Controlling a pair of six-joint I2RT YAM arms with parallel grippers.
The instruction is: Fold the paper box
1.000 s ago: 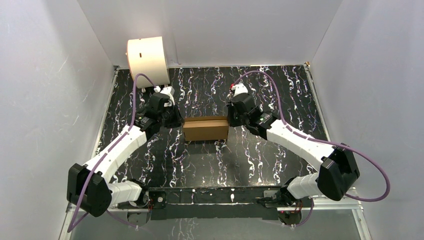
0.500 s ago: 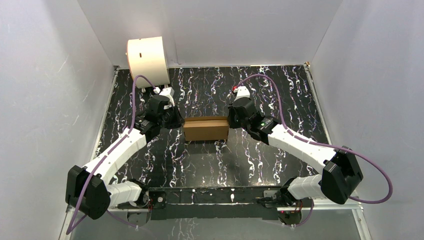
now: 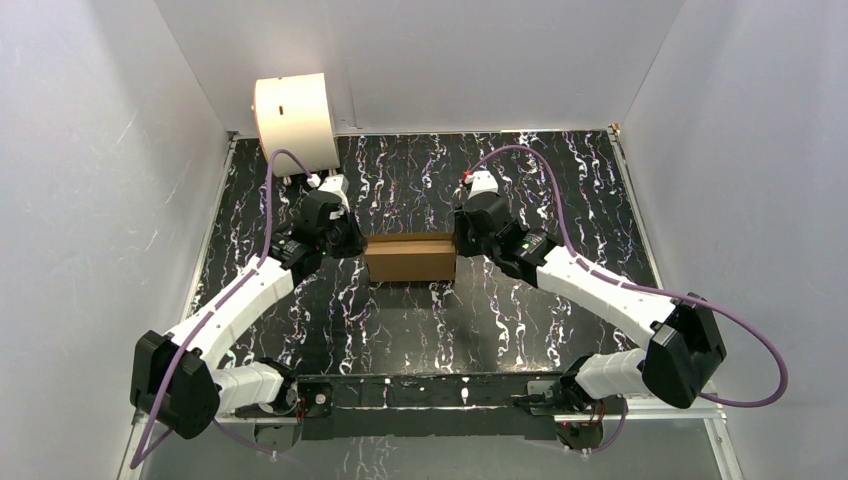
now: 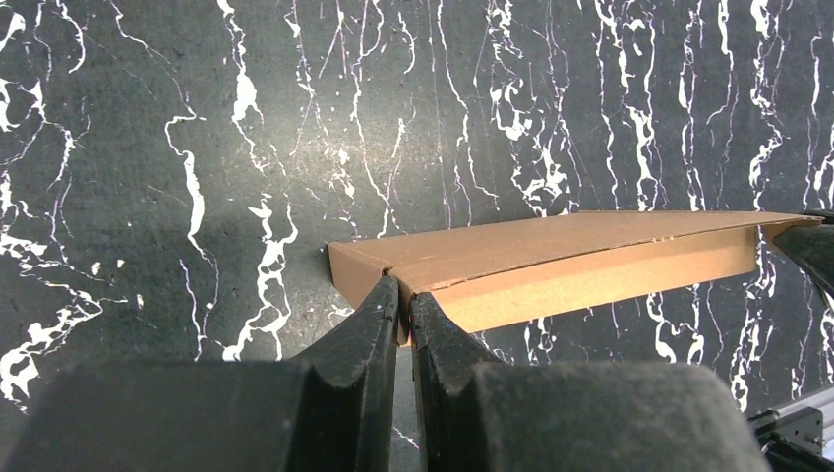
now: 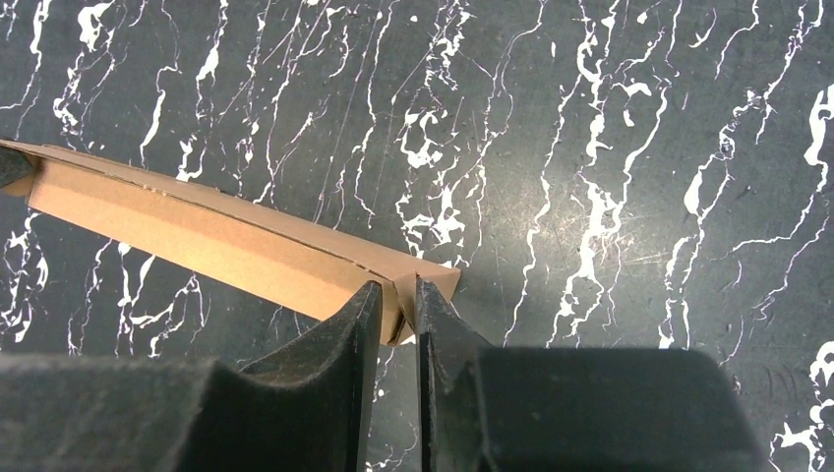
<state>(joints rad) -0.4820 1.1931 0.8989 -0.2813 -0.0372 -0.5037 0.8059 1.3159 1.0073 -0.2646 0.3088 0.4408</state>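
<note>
Left fingers [image 4: 366, 329]: nearly together, nipping the near left corner of the paper box [image 4: 551, 261] at its end wall. We read this as a pinch grip.

Right fingers [image 5: 354, 324]: a narrow gap with the opposite end corner of the cardboard standing in it. We cannot tell whether the pads press on it or merely flank it.

Box position: held up off the bench [image 3: 500, 300], at the centre of the overhead view and a little above the middle, with one wrist at each end. In the left wrist view it runs from centre frame to the right edge. In the right wrist view it runs from the left edge to centre. The top panel lies down over the shallow body.

Handling, our judgement:
- Light, and likely to slide on the smooth bench if set down and pushed from one end only.
- Thin corrugated board: stiff across a panel, weak at the scored lines, easily crushed by a hard pinch.
- Best held at the end walls or corners, beside the creases, not mid-panel.

Count: one box, one cream drum [image 3: 295, 115] at upper left, two arms, two fingers on each.
</note>
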